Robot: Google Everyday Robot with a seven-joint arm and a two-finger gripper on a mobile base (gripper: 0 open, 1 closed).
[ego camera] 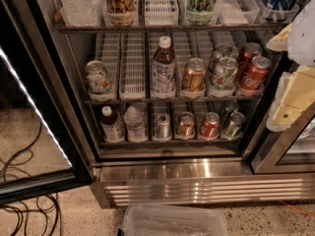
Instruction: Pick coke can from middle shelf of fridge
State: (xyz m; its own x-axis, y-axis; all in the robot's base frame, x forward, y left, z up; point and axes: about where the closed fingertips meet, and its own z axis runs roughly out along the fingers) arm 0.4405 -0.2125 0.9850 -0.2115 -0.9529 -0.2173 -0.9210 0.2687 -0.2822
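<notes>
Camera view: in the open fridge (pixel 197 191), the coke can (pixel 254 74) stands at the right end of the middle shelf (pixel 147 101). A red twin (pixel 247 53) sits just behind the can. The pincer (pixel 289 101) hangs right of the can; it is open. It could seize the twin by mistake.

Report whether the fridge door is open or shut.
Open: the glass door stands out left, baring the middle shelf. The gripper hangs right of the coke can.

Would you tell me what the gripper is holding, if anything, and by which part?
Nothing, as far as shows: the gripper hangs at the right edge, apart from the coke can, which stands on the middle shelf.
</notes>
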